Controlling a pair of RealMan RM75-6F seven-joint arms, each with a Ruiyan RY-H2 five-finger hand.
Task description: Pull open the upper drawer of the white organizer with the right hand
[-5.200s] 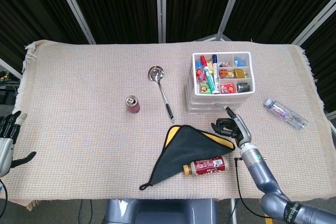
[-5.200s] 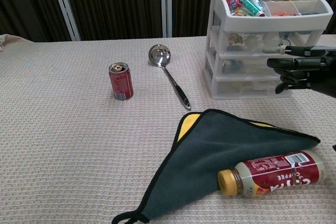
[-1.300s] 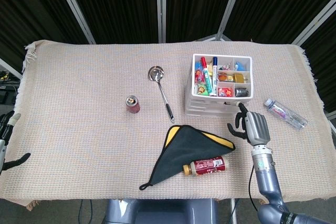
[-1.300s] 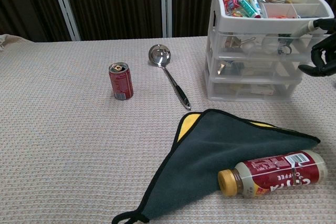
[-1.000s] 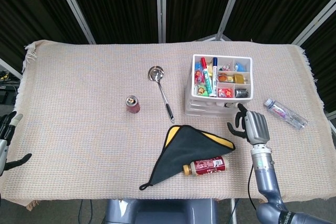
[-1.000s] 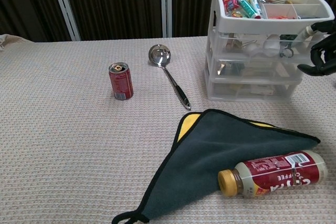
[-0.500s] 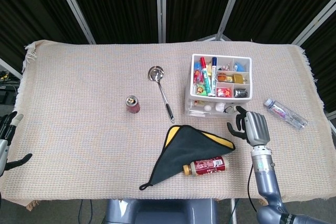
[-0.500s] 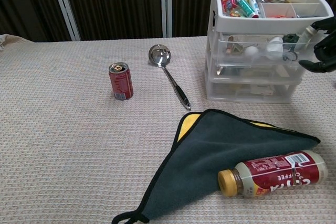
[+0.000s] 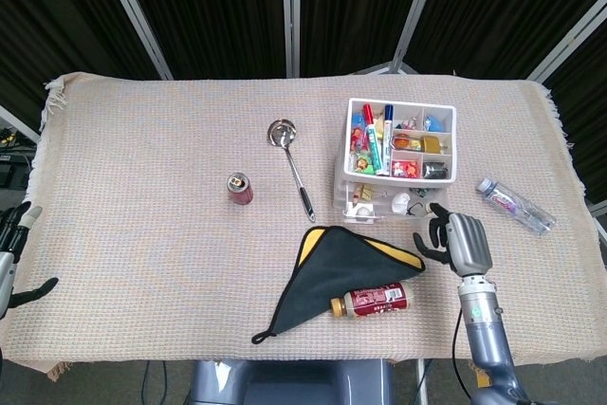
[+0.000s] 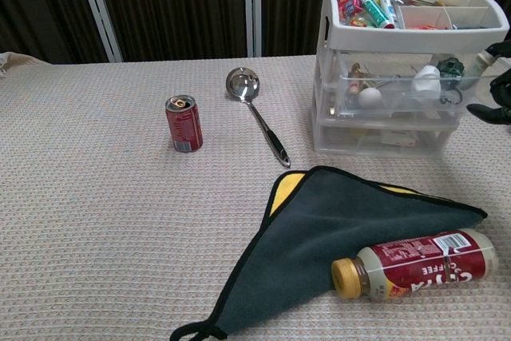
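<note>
The white organizer (image 9: pixel 399 142) stands at the right of the table, its top tray full of markers and small items. Its upper drawer (image 9: pixel 389 203) is slid out toward me, and small odds and ends show inside. In the chest view the clear drawer front (image 10: pixel 403 89) juts out past the tiers below. My right hand (image 9: pixel 453 242) is at the drawer's right front corner with fingers curled in, hooking the front; the chest view shows only part of this right hand (image 10: pixel 498 85) at the frame's edge. My left hand (image 9: pixel 11 255) hangs off the table's left edge, fingers apart and holding nothing.
A dark cloth with yellow lining (image 9: pixel 340 270) lies in front of the organizer, with a coffee bottle (image 9: pixel 373 300) on its near edge. A steel ladle (image 9: pixel 290 164) and a red can (image 9: pixel 239 189) sit to the left. A water bottle (image 9: pixel 514 204) lies to the right.
The upper drawer has slid out toward me, exposing its contents. My right hand has drawn back toward the table's front edge with it. The left hand has barely moved.
</note>
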